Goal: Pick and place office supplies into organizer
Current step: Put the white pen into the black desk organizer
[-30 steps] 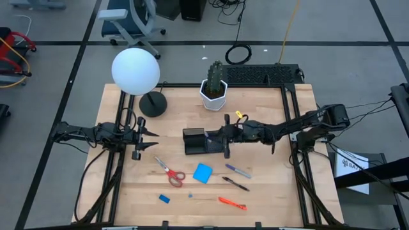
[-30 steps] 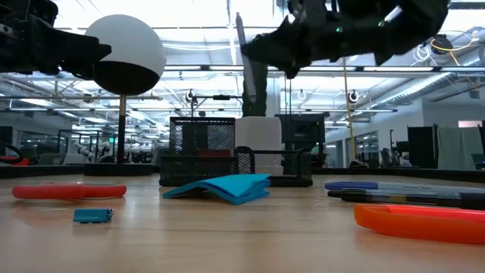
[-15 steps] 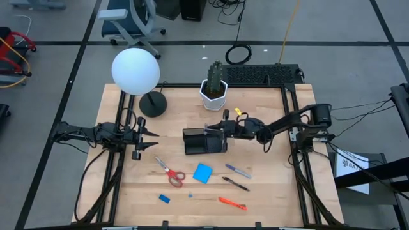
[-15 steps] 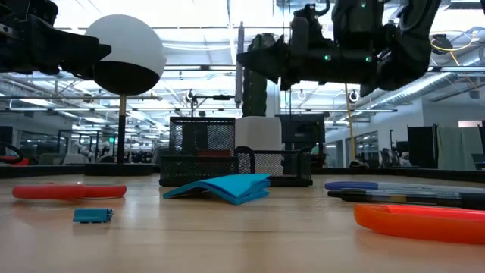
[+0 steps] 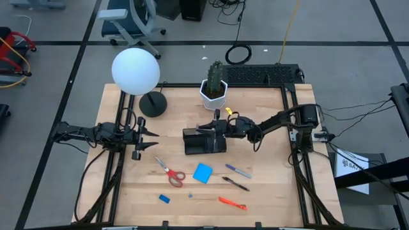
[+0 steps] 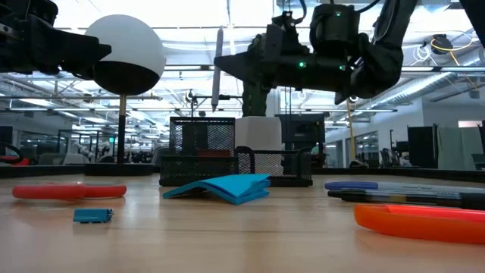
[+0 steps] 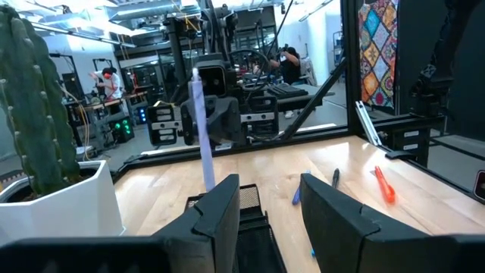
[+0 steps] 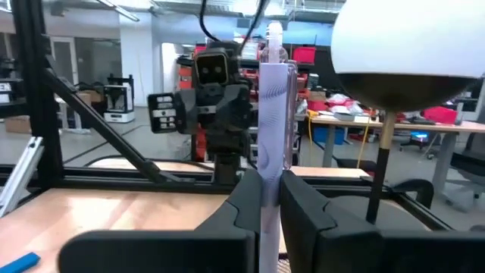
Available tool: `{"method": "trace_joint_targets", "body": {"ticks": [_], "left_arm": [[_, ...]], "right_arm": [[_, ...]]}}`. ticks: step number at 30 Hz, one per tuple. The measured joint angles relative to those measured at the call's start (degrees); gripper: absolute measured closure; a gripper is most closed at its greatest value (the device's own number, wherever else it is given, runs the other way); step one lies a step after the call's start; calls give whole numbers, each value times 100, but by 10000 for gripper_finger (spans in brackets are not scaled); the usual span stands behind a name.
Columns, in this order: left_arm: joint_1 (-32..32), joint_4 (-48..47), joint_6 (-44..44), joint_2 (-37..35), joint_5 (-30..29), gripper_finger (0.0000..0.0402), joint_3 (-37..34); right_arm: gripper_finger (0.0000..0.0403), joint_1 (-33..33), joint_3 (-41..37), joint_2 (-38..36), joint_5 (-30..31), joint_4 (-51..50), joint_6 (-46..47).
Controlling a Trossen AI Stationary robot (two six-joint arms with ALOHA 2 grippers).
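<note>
My right gripper [image 5: 213, 125] hangs over the black organizer [image 5: 204, 141], shut on a grey-blue marker [image 6: 217, 68] that stands upright above the tall mesh compartment [image 6: 201, 144]. On the wood nearer the near edge lie the red-handled scissors [image 5: 169, 172], the blue pad [image 5: 202, 172], the tiny blue block [image 5: 164, 199], the orange pen [image 5: 232, 203], the black pen [image 5: 236, 184] and another marker [image 5: 238, 170]. My left gripper [image 5: 148, 135] waits open at the table's left side, its fingers pointing toward the organizer. My right gripper pinches the marker between its two fingers around the middle of the barrel [image 8: 269, 163]. The fingers [image 6: 231, 64] come level from the table's right and lie across it. The marker is upright and lifted clear, its lower tip [image 6: 216, 106] above the organizer.
A white-potted cactus [image 5: 215, 86] stands just beyond the organizer toward the far edge. A globe lamp [image 5: 135, 71] with a round black base [image 5: 152, 104] is at the far left. Bare wood lies between my left gripper and the organizer.
My right gripper has moved toward the table's left, from above the organizer's middle to above its left part, carrying the marker along. The marker, slightly tilted before, now stands upright. The fingers have stayed shut on it.
</note>
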Motion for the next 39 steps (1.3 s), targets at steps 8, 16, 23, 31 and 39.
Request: {"method": "trace_joint_targets", "body": {"ticks": [8, 16, 23, 31, 39], "left_arm": [[0, 1, 0, 1, -1, 256, 0], [1, 1, 0, 1, -1, 256, 0], [1, 1, 0, 0, 1, 256, 0], [1, 0, 0, 1, -1, 256, 0], [0, 1, 0, 0, -2, 256, 0]], "right_arm": [[384, -14, 8, 9, 0, -32, 3], [384, -50, 8, 6, 15, -188, -11], [367, -83, 8, 6, 23, -227, -48], [349, -89, 8, 6, 46, -209, -59], [351, -87, 8, 6, 46, -209, -59]]}}
